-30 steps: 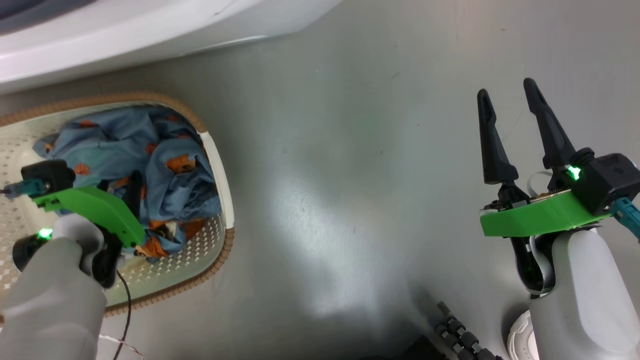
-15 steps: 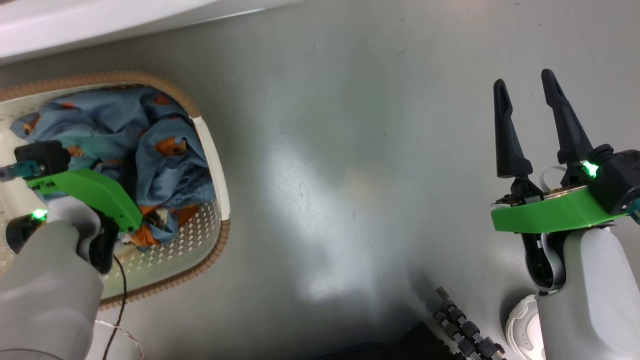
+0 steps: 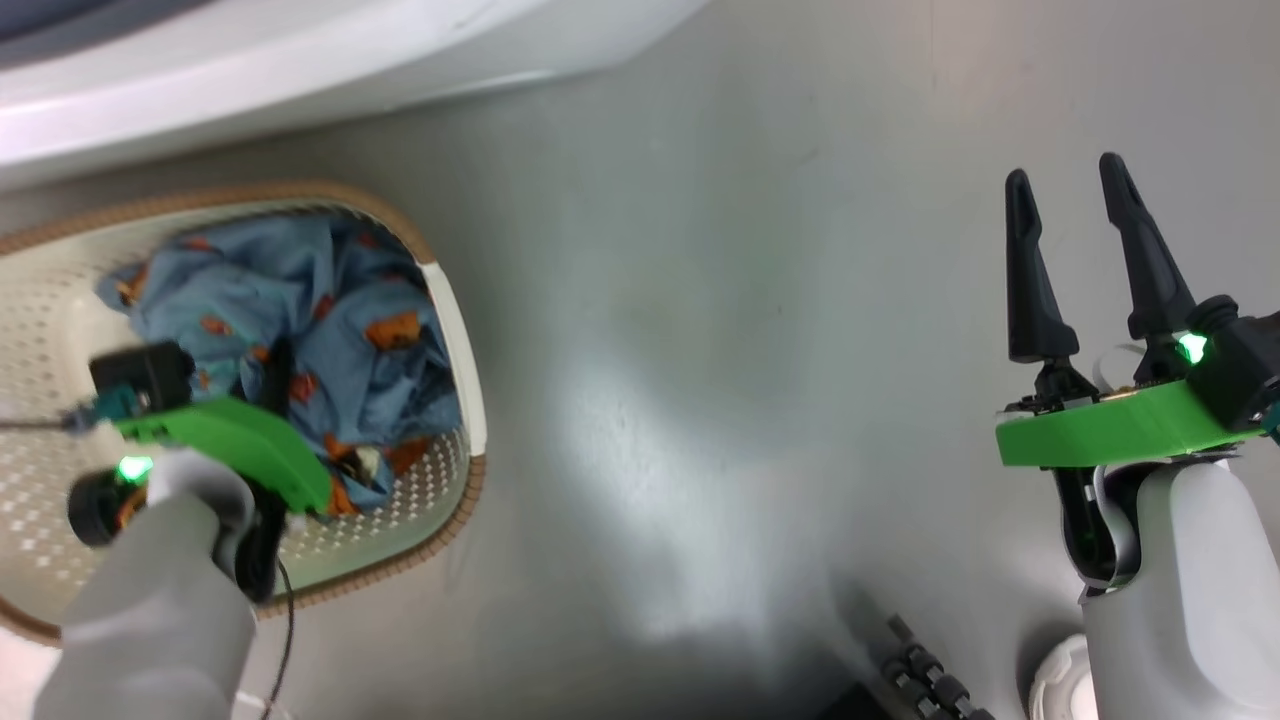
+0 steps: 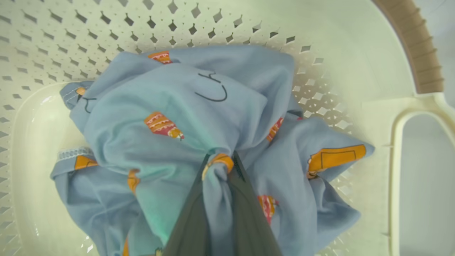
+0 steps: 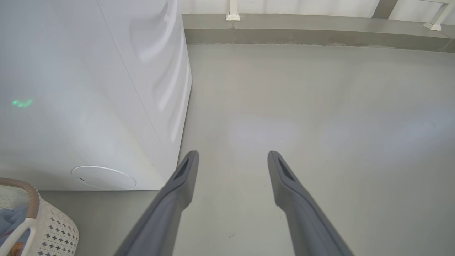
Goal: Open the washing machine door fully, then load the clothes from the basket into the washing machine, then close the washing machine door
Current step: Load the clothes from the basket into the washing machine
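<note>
**Grey floor, a laundry basket, and a gripper pinching cloth**

Smooth grey floor (image 3: 700,350) spreads in front of the white washing machine (image 5: 89,89). The basket (image 4: 416,46) stands on it just beside the machine's front, on the robot's left.

The left gripper (image 4: 219,167) reaches down into the basket. Its two dark fingers are squeezed together on a small raised fold of the clothes (image 4: 170,106). The right gripper (image 3: 1065,175) hangs over bare floor, well apart from the basket, with its fingers spread and nothing between them.

The clothes are a crumpled light blue bundle printed with small orange figures. They lie against the basket's perforated cream wall, near its white handle.

The step in hand looks like lifting the clothes out. The pinch takes in only a narrow tuck of fabric, so a slow, straight lift would suit. That would let the hanging cloth clear the brown rim without snagging or slipping free before it is carried to the machine.
</note>
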{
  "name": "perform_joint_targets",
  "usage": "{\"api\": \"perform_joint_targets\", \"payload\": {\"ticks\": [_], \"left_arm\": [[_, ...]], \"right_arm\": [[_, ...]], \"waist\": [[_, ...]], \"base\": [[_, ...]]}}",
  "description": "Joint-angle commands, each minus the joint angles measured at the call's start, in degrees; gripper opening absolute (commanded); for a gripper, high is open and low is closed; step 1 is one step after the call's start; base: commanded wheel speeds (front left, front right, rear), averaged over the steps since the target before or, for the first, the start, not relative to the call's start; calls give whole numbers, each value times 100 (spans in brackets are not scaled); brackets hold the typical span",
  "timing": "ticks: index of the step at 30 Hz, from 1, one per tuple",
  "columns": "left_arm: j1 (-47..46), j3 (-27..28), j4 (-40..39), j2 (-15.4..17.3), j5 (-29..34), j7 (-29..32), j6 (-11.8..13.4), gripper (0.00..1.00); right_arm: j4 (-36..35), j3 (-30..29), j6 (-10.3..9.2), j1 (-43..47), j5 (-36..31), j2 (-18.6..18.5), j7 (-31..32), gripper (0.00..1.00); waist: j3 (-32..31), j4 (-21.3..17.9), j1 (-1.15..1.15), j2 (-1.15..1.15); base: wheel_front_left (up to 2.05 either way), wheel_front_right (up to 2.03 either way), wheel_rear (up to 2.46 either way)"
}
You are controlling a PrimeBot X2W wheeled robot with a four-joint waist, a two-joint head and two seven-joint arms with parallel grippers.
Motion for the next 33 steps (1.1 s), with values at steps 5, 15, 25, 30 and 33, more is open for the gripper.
{"api": "perform_joint_targets", "payload": {"ticks": [5, 15, 25, 30, 33], "left_arm": [[704, 110, -269, 99, -116, -251, -18, 0], [2205, 1341, -1978, 108, 918, -266, 438, 0], [3679, 2249, -3355, -256, 1898, -267, 678, 0], [4283, 2536, -3860, -467, 2301, -267, 693, 0], [4571, 2642, -4088, -575, 2502, -267, 685, 0]], "right_arm": [[29, 42, 16, 505, -32, -8, -27, 100], [243, 1, 16, 1119, -156, -8, -27, 100], [376, -65, 16, 1705, -279, -8, -27, 100], [418, -96, 16, 2014, -305, -8, -27, 100], [445, -121, 16, 2191, -304, -9, -27, 100]], "waist": [[-967, 287, 0, 0], [-2317, 551, 0, 0], [-3429, 706, 0, 0], [-3935, 784, 0, 0], [-4189, 835, 0, 0]], "base": [[0, 0, 0], [0, 0, 0], [0, 0, 0], [0, 0, 0], [0, 0, 0]]}}
